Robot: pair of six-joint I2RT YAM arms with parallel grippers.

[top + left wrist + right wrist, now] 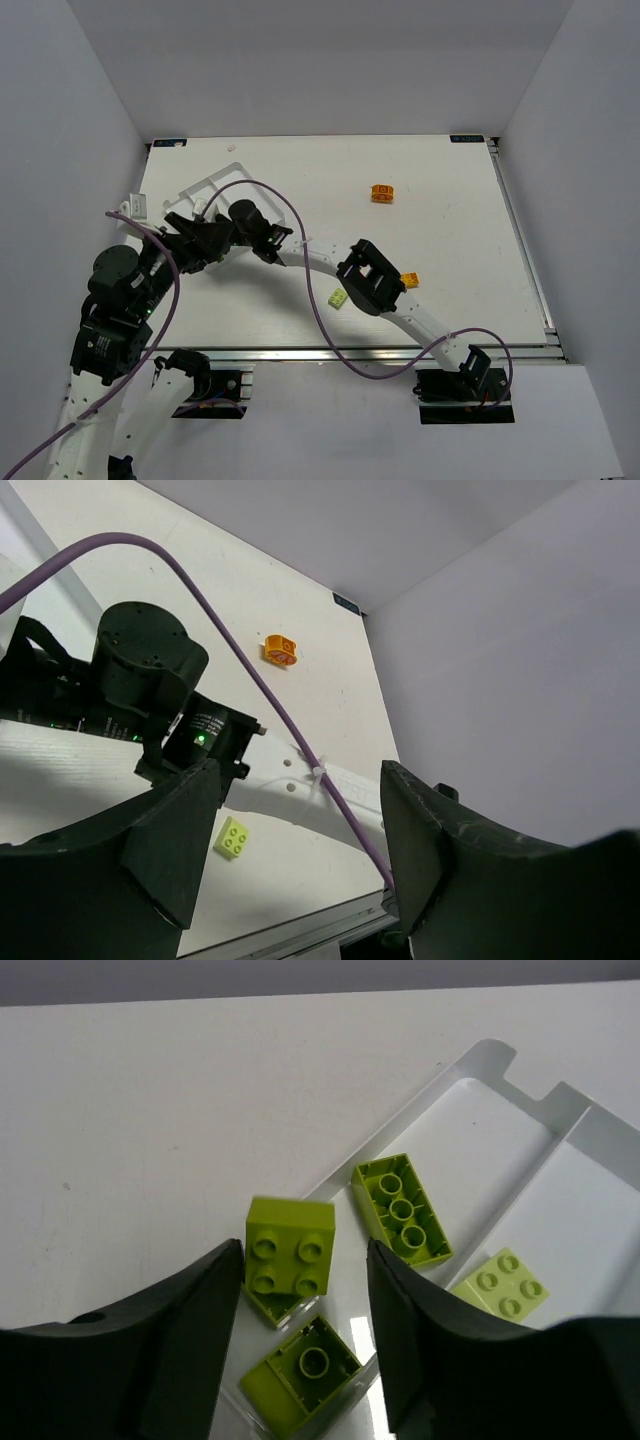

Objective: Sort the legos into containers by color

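I see a robotics lab cell: a white counter (450, 230) boxed in by plain pale walls (330, 70), an aluminium rail (290, 353) along its near edge, a loose purple cable (268, 698) looping over it.

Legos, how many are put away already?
Four lime bricks lie in the tray. The right gripper, open, has a fifth lime brick between its fingers at the tray's edge. Left on the table: two orange bricks and one lime brick.

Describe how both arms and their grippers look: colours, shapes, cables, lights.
The right arm and left arm have white links and black joint housings. A purple cable loops along each, zip-tied to the right arm's link. A green light glows on one black joint. The fingers are dark wedges.
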